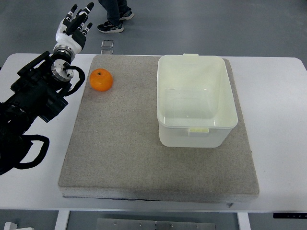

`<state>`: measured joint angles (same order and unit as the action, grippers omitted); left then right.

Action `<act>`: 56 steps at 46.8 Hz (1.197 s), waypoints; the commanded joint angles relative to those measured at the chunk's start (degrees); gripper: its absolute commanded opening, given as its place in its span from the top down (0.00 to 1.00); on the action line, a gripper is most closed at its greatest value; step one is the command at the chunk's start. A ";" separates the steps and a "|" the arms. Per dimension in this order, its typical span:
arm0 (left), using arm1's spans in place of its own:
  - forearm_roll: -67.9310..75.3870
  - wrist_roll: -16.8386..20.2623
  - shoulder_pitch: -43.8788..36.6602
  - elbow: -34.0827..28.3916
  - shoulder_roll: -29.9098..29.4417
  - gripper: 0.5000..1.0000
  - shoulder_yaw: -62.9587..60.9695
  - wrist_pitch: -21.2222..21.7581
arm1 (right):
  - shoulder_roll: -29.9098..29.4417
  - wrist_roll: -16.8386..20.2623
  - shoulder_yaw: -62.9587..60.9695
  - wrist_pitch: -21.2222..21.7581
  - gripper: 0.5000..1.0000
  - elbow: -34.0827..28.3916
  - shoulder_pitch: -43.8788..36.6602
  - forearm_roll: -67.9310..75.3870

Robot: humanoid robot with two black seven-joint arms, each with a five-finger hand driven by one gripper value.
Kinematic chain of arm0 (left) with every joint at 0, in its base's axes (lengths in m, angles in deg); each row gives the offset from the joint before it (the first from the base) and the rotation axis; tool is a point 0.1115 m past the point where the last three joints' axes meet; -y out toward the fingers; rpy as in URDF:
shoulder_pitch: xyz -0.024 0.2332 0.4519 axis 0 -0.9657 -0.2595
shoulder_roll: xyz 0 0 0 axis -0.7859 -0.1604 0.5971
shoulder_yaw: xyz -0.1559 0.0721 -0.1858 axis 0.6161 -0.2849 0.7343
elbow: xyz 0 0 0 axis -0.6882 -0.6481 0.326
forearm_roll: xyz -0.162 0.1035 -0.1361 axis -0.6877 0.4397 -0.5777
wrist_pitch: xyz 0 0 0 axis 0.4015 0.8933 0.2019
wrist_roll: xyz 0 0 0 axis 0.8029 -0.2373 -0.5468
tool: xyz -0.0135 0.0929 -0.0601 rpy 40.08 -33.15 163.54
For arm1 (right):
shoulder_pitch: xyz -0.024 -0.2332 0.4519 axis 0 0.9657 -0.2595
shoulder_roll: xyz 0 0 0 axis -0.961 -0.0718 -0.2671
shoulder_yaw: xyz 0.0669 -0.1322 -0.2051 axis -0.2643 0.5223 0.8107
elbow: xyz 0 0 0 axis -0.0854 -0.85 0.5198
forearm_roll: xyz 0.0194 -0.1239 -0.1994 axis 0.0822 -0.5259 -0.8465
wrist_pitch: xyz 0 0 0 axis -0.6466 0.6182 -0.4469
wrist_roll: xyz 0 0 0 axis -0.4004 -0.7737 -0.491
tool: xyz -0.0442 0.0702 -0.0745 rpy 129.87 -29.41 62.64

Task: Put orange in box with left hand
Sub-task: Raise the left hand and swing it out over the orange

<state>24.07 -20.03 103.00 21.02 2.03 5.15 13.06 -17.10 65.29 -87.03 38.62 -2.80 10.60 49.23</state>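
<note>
Orange (pixel 101 79) sits on mat (pixel 120 143), near and right of my left hand (pixel 74 24); fingers spread wide, holding nothing. Box (pixel 196 100) well apart.

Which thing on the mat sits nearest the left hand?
The orange, at the mat's far left corner beside the left hand; the white box sits further right.

Translucent glossy plastic box (pixel 196 103) on rough grey felt mat (pixel 120 143)
</note>
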 commanded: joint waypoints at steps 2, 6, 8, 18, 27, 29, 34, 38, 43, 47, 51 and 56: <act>0.08 0.05 -0.11 0.01 0.01 0.02 0.00 0.00 | 0.00 0.00 0.00 0.00 0.11 0.00 0.00 0.00; 0.08 0.32 -0.11 -0.17 0.01 0.02 0.00 0.09 | 0.00 0.00 0.00 0.00 0.11 0.00 0.00 0.00; 0.08 0.32 -0.11 -0.17 -0.08 0.02 0.00 0.09 | 0.00 0.00 0.00 0.00 0.11 0.00 0.00 0.00; 0.00 0.32 -0.03 0.01 -0.26 0.02 0.00 -0.97 | 0.00 0.00 0.00 0.00 0.11 0.00 0.00 0.00; 0.08 0.32 0.24 -0.08 -0.26 0.02 0.00 -0.97 | 0.00 0.00 0.00 0.00 0.11 0.00 0.00 0.00; 0.08 0.32 0.24 -0.08 -0.26 0.02 0.00 -0.97 | 0.00 0.00 0.00 0.00 0.11 0.00 0.00 0.00; 0.08 0.32 0.15 0.01 -0.35 0.02 -0.09 -1.05 | 0.00 0.00 0.00 0.00 0.11 0.00 0.00 0.00; 0.08 0.32 0.24 0.01 -0.35 0.02 -0.09 -1.14 | 0.00 -0.09 0.00 0.00 0.11 0.00 0.00 0.00; 0.17 0.32 0.41 0.09 -0.43 0.02 -0.09 -1.32 | 0.00 -0.09 0.00 0.00 0.11 0.00 0.00 0.00; 1.22 -0.21 0.50 0.53 -0.43 0.02 -1.57 -1.58 | 0.00 0.00 0.00 0.00 0.11 0.00 0.00 0.00; 5.43 -0.30 1.20 2.81 -0.78 0.02 -8.24 -3.77 | 0.00 0.00 0.00 0.00 0.11 0.00 0.00 0.00; 10.71 -0.30 3.66 3.78 -4.12 0.02 -16.86 -6.76 | 0.00 0.00 0.00 0.00 0.11 0.00 0.00 0.00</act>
<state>31.83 -20.36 104.88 24.44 0.18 -6.75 8.12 -17.10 65.26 -87.03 38.62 -2.80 10.61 49.23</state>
